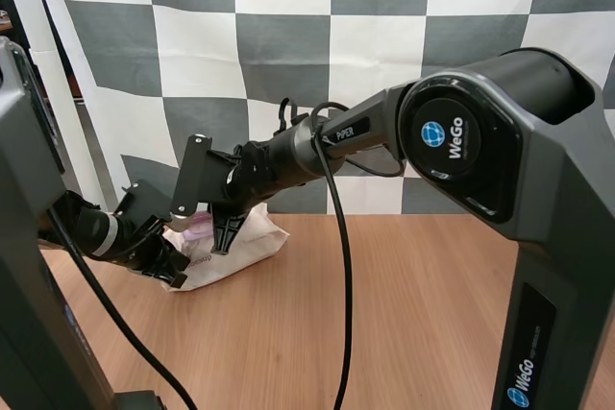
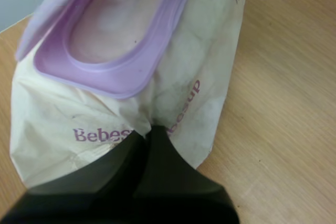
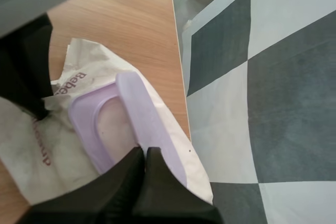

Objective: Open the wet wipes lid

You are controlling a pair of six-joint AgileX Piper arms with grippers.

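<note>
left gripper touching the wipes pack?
Touching. Left wrist view: the left gripper is shut on the wet wipes pack, film puckering at its tips.

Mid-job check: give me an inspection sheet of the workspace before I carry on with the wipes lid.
surface: wooden table, light grain.
job's things: wet wipes pack lies toward the table's far left, its wrapper creased; its purple lid is raised off the opening, which is exposed.
clutter: nothing seen.
grippers: left claw is shut on the wrapper at one end of the wet wipes pack; right claw is shut, its tips on the edge of the lid.
cables: black cables hang from the arms.
surroundings: grey-and-white checkered backdrop behind the table.
</note>
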